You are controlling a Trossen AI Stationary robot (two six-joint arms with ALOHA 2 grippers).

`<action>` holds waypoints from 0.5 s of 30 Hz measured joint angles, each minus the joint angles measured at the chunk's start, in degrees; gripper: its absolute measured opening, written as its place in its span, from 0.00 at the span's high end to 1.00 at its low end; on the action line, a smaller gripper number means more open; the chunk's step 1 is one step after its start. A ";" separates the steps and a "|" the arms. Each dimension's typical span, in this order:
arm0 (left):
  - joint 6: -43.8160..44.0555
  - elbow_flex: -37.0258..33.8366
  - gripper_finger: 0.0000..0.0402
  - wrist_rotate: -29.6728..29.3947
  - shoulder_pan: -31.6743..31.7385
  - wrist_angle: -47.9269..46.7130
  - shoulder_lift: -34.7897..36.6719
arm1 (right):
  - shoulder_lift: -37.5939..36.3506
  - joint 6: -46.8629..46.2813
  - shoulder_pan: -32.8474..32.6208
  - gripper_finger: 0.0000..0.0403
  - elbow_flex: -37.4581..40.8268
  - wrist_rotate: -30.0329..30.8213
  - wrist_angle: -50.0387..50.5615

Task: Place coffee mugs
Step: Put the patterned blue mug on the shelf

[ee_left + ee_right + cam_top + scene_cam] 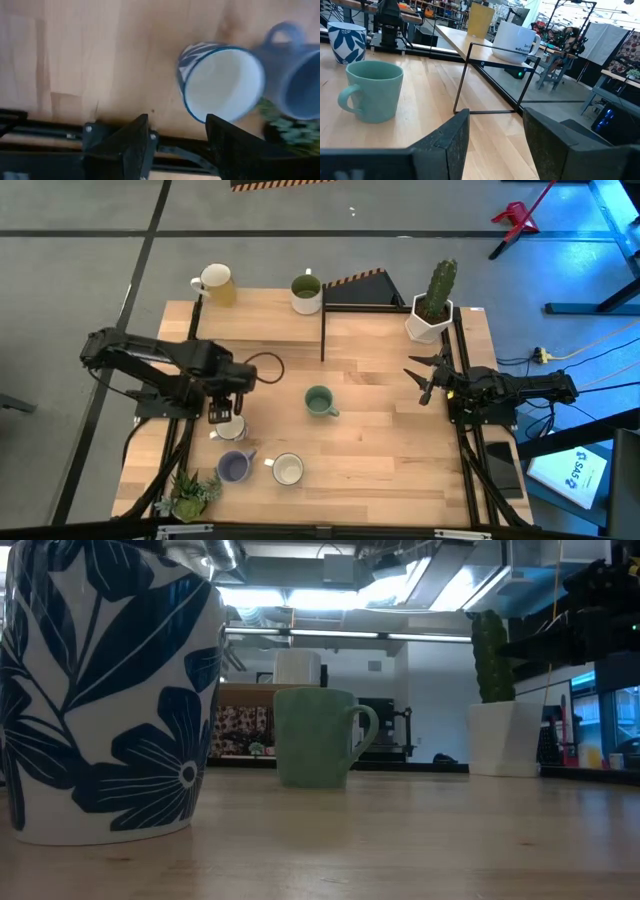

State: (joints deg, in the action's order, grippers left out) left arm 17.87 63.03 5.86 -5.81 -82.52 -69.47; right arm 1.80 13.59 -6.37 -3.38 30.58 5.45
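My left gripper (222,414) (177,135) is open and hovers just above a white mug with a blue flower pattern (231,429) (222,82) (100,690), which stands upright on the table. The fingers do not touch it. A lavender mug (235,467) (295,75) and a whitish mug (288,470) stand near the table's near edge. The sage green mug (319,401) (370,90) (315,737) stands mid-table. A cream-yellow mug (217,284) and a whitish mug (306,293) (512,40) sit at the far edge. My right gripper (425,380) (495,140) is open at the right side, pointing left past the far side of the green mug.
A white faceted pot with a cactus (431,306) (505,735) stands at the far right. A black wire frame (322,332) (490,80) rises from the table's far middle. A small green plant (190,495) sits at the near left corner. Bare wood lies between the green mug and my right gripper.
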 joint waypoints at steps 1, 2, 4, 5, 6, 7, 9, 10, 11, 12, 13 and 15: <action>-0.23 -1.84 0.51 -0.43 -0.02 1.64 0.00 | 0.00 -0.01 0.01 0.56 0.00 0.01 0.00; -0.24 -3.47 0.51 -0.64 -0.02 3.39 0.00 | 0.00 -0.01 0.00 0.56 0.00 0.01 0.00; -0.31 -6.02 0.51 -0.54 0.00 7.14 0.02 | 0.00 -0.01 0.02 0.56 0.00 -0.03 0.00; -0.34 -7.12 0.51 -0.43 0.00 8.64 0.13 | 0.00 -0.01 0.00 0.56 0.00 -0.07 0.00; -0.38 -8.02 0.51 -0.31 0.00 9.78 0.21 | 0.00 -0.01 0.01 0.56 0.00 -0.07 0.01; -0.40 -8.74 0.51 -0.28 0.00 10.74 0.24 | 0.00 -0.01 0.02 0.56 0.00 -0.07 0.00; -0.46 -10.10 0.51 0.64 0.00 12.51 0.24 | 0.00 -0.01 0.00 0.56 0.00 -0.07 0.01; -0.44 -10.82 0.51 1.26 0.00 13.06 0.25 | 0.00 -0.01 0.01 0.56 0.00 -0.09 0.01; -0.44 -11.61 0.51 1.96 0.00 13.74 0.26 | 0.00 -0.01 0.01 0.56 0.00 -0.10 0.01; -0.44 -12.28 0.51 2.62 -0.15 14.52 0.26 | 0.00 -0.01 0.00 0.56 0.00 -0.10 0.00; -0.44 -12.92 0.51 2.78 -0.37 15.33 0.26 | 0.00 -0.01 0.01 0.56 0.00 -0.10 0.01; -0.60 -14.37 0.51 2.95 -0.96 16.53 0.26 | 0.00 -0.01 0.00 0.56 0.00 -0.10 0.00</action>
State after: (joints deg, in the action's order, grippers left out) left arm 17.26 48.66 8.81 -6.77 -65.99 -69.21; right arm 1.80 13.58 -6.37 -3.38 30.48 5.45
